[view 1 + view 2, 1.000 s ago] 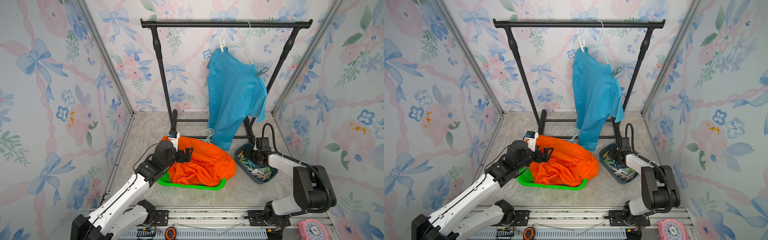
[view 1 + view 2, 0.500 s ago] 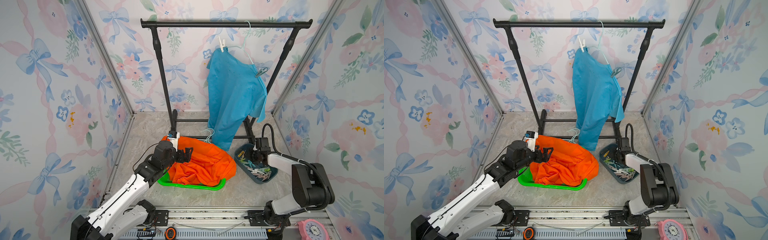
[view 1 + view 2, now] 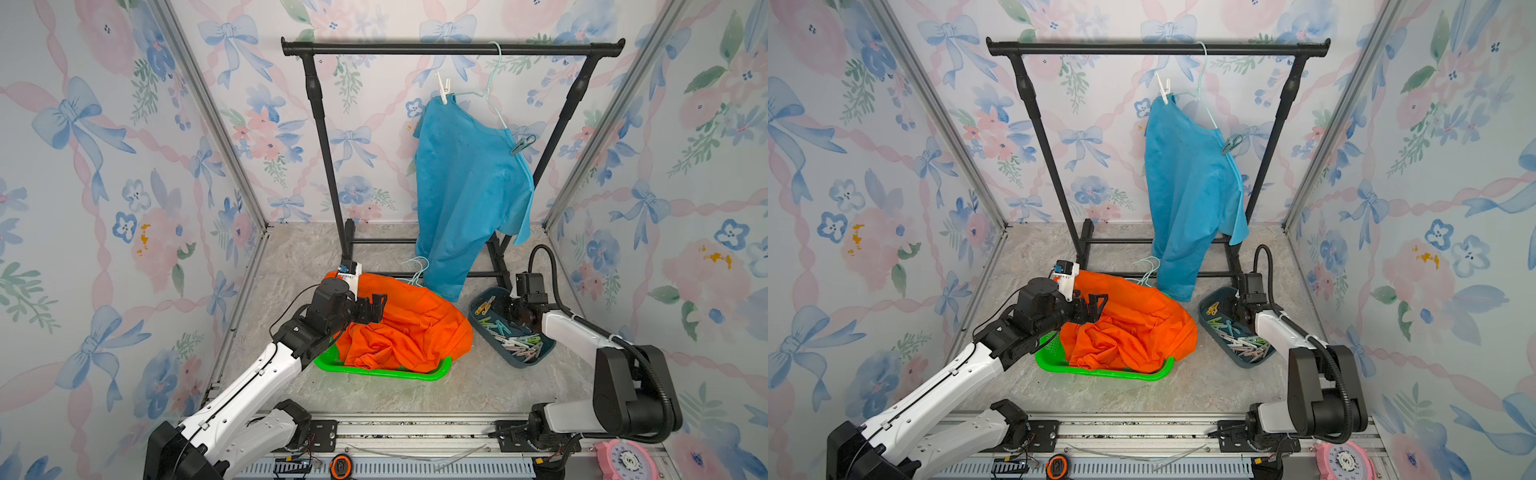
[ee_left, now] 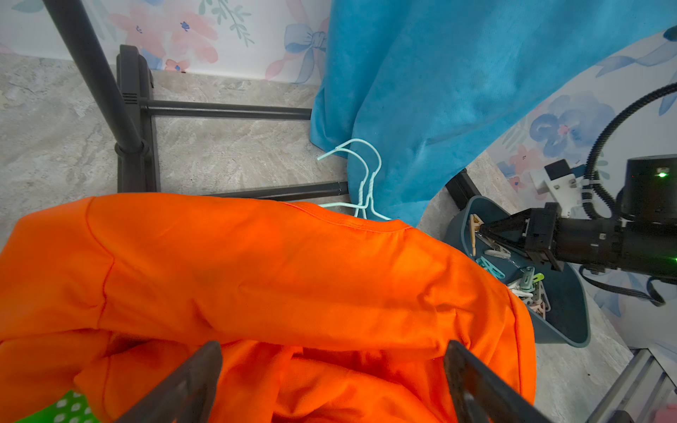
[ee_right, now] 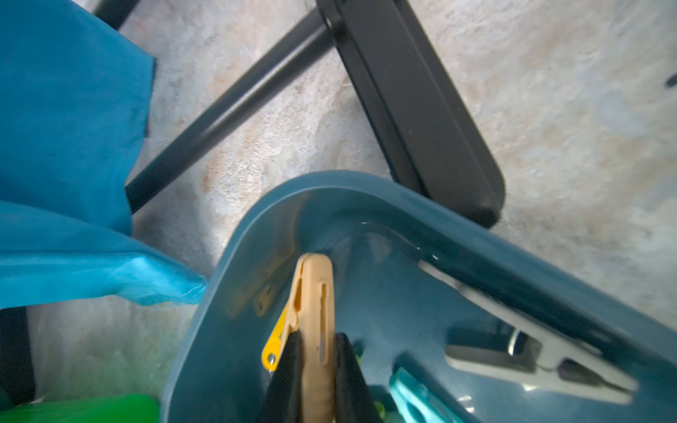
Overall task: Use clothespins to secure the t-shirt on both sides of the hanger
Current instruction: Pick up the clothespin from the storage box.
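Inside tray [image 5: 366, 190], right gripper [image 5: 318, 338] pinches tan clothespin [image 5: 315, 289] (grip hidden overhead); left gripper [image 4: 333, 346] gapes.

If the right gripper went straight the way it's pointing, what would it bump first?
Probably the end wall of the blue tray, just ahead; the cream clothespin the right gripper pinches would touch first, though depth is unclear.

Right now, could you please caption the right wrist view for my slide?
Right claw shut on a cream clothespin inside the teal tray.
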{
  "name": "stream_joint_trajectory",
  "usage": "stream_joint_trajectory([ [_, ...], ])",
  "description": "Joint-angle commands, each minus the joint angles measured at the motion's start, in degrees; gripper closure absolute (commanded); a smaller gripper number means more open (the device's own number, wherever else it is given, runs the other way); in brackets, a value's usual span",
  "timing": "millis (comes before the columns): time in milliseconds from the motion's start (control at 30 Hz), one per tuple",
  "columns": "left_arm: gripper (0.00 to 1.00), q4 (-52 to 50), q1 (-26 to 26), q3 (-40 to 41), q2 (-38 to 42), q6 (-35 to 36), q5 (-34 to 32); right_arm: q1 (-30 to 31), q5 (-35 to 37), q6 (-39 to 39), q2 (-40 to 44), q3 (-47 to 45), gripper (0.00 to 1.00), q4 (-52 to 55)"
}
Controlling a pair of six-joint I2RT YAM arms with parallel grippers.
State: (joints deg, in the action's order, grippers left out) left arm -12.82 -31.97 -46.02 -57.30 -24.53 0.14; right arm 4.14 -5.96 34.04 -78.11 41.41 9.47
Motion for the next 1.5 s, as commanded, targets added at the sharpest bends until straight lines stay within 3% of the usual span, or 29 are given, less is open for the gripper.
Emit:
stream_joint_trajectory([
  [0,0.04,3.1,-0.7,-4.5,-1.4,4.6,-0.8,-0.4,-0.9,-3.0,4.8,4.0,0.91,7.4],
  [133,0.05,15.1,-2.0,-2.8,-2.3,12.9,3.3,-0.6,-5.3,-5.3,8.4,8.1,0.92,13.0],
  [300,0.03,36.7,-2.9,3.4,-2.9,30.6,12.6,-0.3,-14.3,-7.2,10.6,13.8,0.93,17.9],
  [500,0.02,39.8,-3.9,-0.2,-12.5,52.0,18.8,1.5,-29.1,-7.4,9.0,20.9,0.93,20.3],
  [567,0.02,41.6,-5.7,0.0,-15.7,63.0,20.1,2.3,-34.3,-7.3,7.7,22.7,0.93,20.5],
  [667,0.05,42.0,-9.1,-1.2,-20.5,77.9,17.3,3.8,-39.1,-7.4,5.6,24.3,0.93,20.3],
  [733,0.09,44.2,-10.7,-1.9,-22.9,83.7,15.8,5.3,-42.3,-7.7,4.4,24.9,0.92,20.0],
  [833,0.1,49.3,-11.1,-2.7,-24.8,84.8,16.7,6.6,-45.0,-6.2,3.3,24.4,0.93,17.0],
  [933,0.1,47.8,-10.8,-5.3,-26.3,84.7,19.1,7.4,-45.5,-6.1,3.2,24.5,0.93,16.3],
  [1133,0.18,33.4,-6.5,-12.9,-28.0,78.8,31.1,9.0,-45.6,-8.5,3.7,24.9,0.93,17.9],
  [1367,0.32,5.5,-4.4,-26.9,-31.5,79.2,42.2,10.0,-44.9,-10.6,4.2,25.6,0.95,19.7],
  [1467,0.34,1.4,-3.6,-29.0,-32.0,78.3,44.9,10.4,-44.8,-11.1,4.5,25.9,0.95,19.9],
])
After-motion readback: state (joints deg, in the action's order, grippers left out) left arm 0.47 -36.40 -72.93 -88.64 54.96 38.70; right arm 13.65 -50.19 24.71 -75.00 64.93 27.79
